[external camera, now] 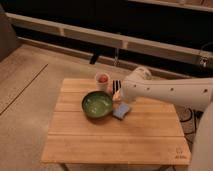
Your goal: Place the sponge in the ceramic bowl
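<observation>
The ceramic bowl (pixel 97 104) is glossy green and stands left of centre on the wooden table (pixel 115 140). The sponge (pixel 121 111), a small light blue pad, lies flat on the table just right of the bowl, touching or nearly touching its rim. My white arm (pixel 165 92) reaches in from the right. My gripper (pixel 119 95) is at the arm's left end, low over the table just behind the sponge and beside the bowl's right rim. The sponge is not in it.
A small white cup (pixel 102 80) with red contents stands behind the bowl near the table's back edge. A dark-and-white upright object (pixel 116 86) stands right of the cup, against the gripper. Concrete floor surrounds the table; a dark wall with rails runs behind.
</observation>
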Controlling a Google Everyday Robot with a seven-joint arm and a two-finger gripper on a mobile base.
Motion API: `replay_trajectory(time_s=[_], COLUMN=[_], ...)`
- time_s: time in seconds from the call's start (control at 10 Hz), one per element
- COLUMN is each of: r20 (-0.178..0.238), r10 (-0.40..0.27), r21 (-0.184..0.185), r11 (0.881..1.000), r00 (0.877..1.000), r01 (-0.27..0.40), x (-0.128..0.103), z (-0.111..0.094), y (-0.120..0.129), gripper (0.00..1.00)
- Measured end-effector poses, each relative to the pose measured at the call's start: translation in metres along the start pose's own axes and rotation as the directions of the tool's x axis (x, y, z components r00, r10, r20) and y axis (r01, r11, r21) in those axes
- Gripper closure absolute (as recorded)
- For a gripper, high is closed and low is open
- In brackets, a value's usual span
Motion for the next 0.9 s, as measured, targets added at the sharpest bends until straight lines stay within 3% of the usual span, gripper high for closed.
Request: replay_trajectory(time_s=[0.2,0.4,0.6,0.9], r20=[0.063,0.075,0.059,0.032], r10=[0.018,0.015,0.038,0.108], r21=[-0.073,-0.075,0.017,0.137], r11=[0.997,0.997,0.999,0.984], r00=[0.998,0.997,0.998,0.994], r01=[-0.013,-0.009,-0.039,-0.112], x=[-0.017,-0.02,-0.022,-0.026], z=[-0.009,-0.01,0.005,0.035], y=[0.002,0.001,-0.028,-0.068], gripper=[0.35,0.35,0.35,0.35])
